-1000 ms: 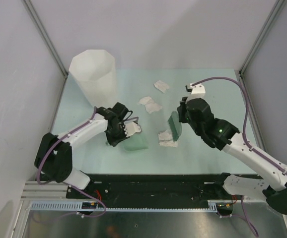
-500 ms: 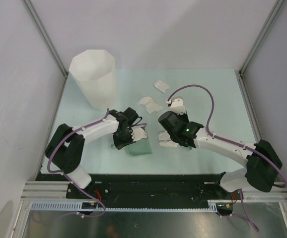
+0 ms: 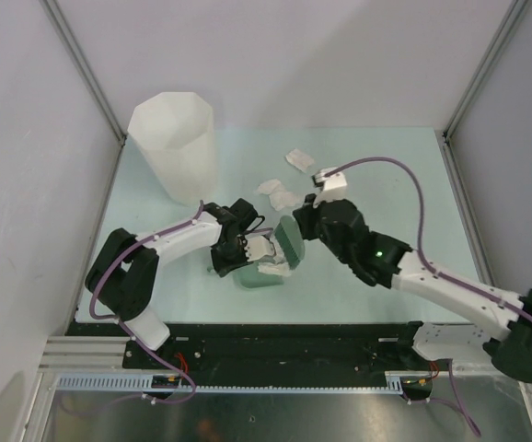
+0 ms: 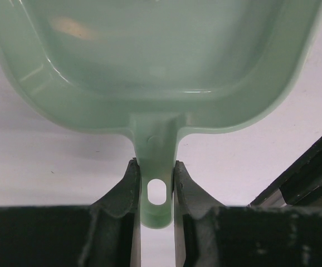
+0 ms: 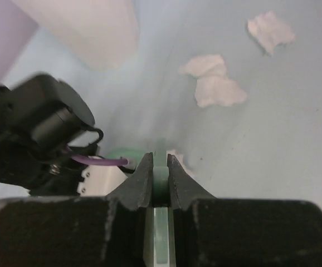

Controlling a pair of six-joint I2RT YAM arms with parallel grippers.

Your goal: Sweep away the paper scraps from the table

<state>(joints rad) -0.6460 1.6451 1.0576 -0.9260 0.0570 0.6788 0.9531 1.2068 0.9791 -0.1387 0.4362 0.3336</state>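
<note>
We clamp dustpan (image 4: 150, 55) in left gripper (image 4: 155, 168), brush (image 3: 290, 239) in right gripper (image 5: 159, 162); two wads meet the dustpan, three paper scraps (image 3: 284, 199) lie beyond.

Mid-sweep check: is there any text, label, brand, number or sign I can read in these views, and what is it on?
None: no view shows readable text.
Green dustpan: plain plastic, no marking.
Green brush: no marking visible.
White bin: blank.
Right arm: only a lit green dot, no lettering.
Front rail electronics: too small to read.
</note>
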